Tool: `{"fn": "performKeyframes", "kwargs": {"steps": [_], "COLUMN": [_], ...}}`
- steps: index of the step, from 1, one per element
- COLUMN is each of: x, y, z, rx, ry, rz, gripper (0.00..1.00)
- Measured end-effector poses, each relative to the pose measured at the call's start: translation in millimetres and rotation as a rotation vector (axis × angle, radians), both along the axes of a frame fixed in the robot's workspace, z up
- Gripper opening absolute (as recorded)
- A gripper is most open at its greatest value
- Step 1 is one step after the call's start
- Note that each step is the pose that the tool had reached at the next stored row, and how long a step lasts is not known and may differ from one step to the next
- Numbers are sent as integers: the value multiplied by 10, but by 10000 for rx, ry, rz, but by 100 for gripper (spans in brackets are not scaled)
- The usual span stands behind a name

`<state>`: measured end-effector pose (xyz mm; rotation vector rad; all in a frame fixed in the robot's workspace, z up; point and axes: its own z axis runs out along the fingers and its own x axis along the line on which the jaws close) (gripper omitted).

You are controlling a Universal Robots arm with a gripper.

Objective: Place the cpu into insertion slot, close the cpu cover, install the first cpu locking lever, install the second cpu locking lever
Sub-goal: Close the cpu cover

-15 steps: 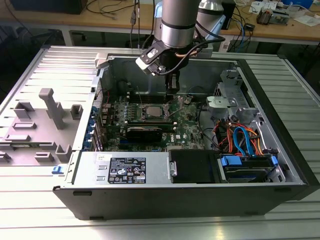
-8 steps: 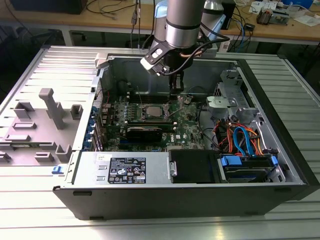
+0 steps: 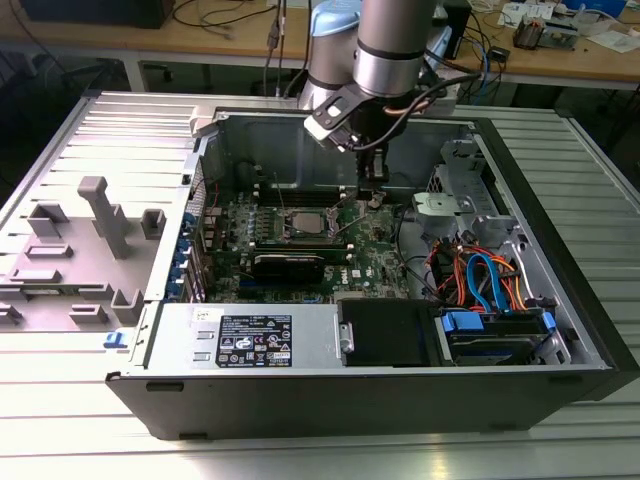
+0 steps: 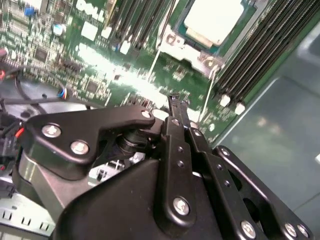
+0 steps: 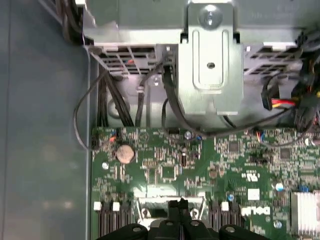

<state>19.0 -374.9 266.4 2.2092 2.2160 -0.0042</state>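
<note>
While the black 2-fingered claw (image 3: 377, 195) is hanging from the silver arm inside the open case, its fingers are pressing together into 1 narrow closed tip, as both wrist views (image 4: 172, 102) (image 5: 181, 204) are showing. It is hovering over the green circuit board (image 3: 375, 250), just beside the small square insertion slot with the silver metal rim (image 3: 303, 222), on the exterior view's right of it. A pale square cpu (image 4: 212, 20) is sitting in that slot, and the thin silver cpu cover (image 4: 192, 51) is lying flat around it, framing the chip through its window. Long black memory slots (image 4: 255, 50) are running along the socket's side. Further out, a round silver coin battery (image 5: 125, 154) is sitting on the board near a grey metal drive bracket (image 5: 210, 55). Orange and blue cables (image 3: 480, 275) are curling at the exterior view's right. The black computer case (image 3: 350, 400) is lying on a ribbed grey tabletop (image 3: 300, 460), with grey plastic fixtures (image 3: 100, 215) standing at the exterior view's left.
</note>
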Motion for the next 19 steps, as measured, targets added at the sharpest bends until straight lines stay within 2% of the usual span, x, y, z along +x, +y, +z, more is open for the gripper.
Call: {"fn": "performKeyframes", "kwargs": {"steps": [2, 6, 9, 15, 19], "x": [99, 218, 229, 228, 183], "y": [10, 28, 35, 37, 36], "z": [-1, -16, -60, -197, -214], "rx": [-1, -4, -2, -2, -2], "ry": [0, 0, 0, 12, 37], "rz": [1, 1, 1, 1, 1], "gripper": [11, 11, 11, 11, 11]}}
